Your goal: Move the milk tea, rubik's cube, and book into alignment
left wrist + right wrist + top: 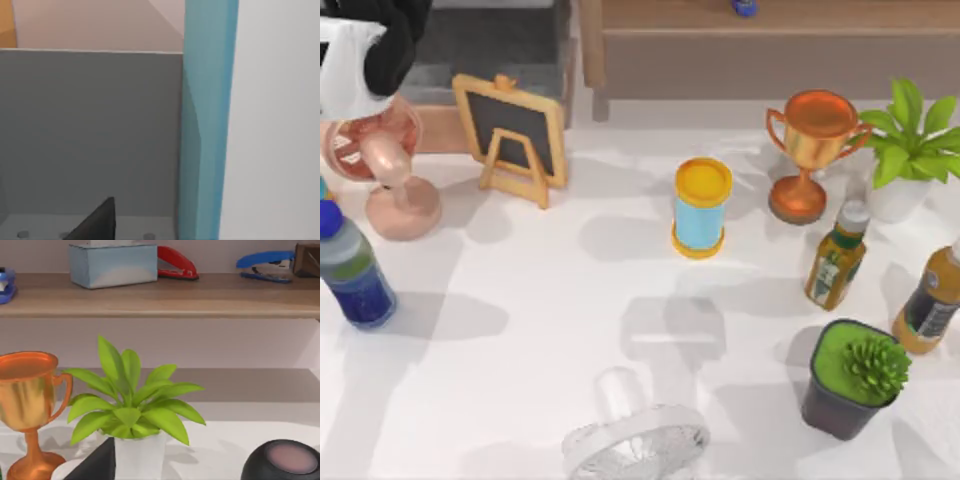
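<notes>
Milk tea (701,208): a yellow-lidded blue cup, stood upright at mid-table between the chalkboard (512,135) and the trophy (810,150).
Left arm (365,50): seen over the far-left corner, above the pink fan (382,165).
Left gripper (100,222): faced toward a grey wall (90,130); claw state cannot be told.
Right gripper (97,462): faced toward the potted plant (132,405); claw state cannot be told.

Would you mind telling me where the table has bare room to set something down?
The widest bare patch lies between the blue bottle, the yellow-lidded cup and the white fan. A smaller patch sits between the chalkboard and that cup. The right side is crowded: trophy, leafy plant, two bottles, succulent pot.
</notes>
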Available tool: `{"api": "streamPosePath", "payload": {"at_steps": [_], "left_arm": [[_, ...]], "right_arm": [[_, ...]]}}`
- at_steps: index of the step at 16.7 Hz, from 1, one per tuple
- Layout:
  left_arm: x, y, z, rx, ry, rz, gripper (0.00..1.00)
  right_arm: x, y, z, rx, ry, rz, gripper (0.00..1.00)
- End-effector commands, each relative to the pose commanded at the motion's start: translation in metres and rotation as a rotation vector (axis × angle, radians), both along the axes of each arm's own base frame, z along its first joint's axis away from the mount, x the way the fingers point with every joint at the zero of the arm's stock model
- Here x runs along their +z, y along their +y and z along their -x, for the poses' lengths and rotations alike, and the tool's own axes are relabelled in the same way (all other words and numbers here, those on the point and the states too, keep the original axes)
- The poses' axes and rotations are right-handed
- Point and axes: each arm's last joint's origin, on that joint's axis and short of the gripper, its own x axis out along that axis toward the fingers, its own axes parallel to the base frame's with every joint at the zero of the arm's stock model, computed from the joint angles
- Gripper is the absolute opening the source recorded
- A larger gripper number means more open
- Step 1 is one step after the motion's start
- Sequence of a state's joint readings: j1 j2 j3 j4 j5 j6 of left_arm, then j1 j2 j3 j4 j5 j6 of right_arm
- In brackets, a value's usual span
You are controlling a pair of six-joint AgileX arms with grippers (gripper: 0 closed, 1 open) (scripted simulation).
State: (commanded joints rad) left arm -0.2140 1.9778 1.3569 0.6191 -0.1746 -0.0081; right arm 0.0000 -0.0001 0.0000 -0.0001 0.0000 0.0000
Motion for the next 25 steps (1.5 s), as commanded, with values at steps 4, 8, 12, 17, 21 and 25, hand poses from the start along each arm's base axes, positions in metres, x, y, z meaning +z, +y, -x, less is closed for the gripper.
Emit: {"api": "streamPosePath", "payload": {"at_steps": [4,8,12,17,21,25], "left_arm": [[-0.0001,-0.0004,-0.009,0.0,0.0,0.0,1.0],[-0.0001,-0.0004,-0.009,0.0,0.0,0.0,0.85],[-0.0001,-0.0004,-0.009,0.0,0.0,0.0,0.55],[-0.0001,-0.0004,-0.009,0.0,0.0,0.0,0.17],[-0.0001,-0.0004,-0.009,0.0,0.0,0.0,0.0],[-0.0001,-0.0004,-0.009,0.0,0.0,0.0,0.0]], "right_arm": [[0.0,0.0,0.0,0.0,0.0,0.0,1.0],[0.0,0.0,0.0,0.0,0.0,0.0,1.0],[0.0,0.0,0.0,0.0,0.0,0.0,1.0],[0.0,0.0,0.0,0.0,0.0,0.0,1.0],[0.0,0.0,0.0,0.0,0.0,0.0,1.0],[0.0,0.0,0.0,0.0,0.0,0.0,1.0]]}}
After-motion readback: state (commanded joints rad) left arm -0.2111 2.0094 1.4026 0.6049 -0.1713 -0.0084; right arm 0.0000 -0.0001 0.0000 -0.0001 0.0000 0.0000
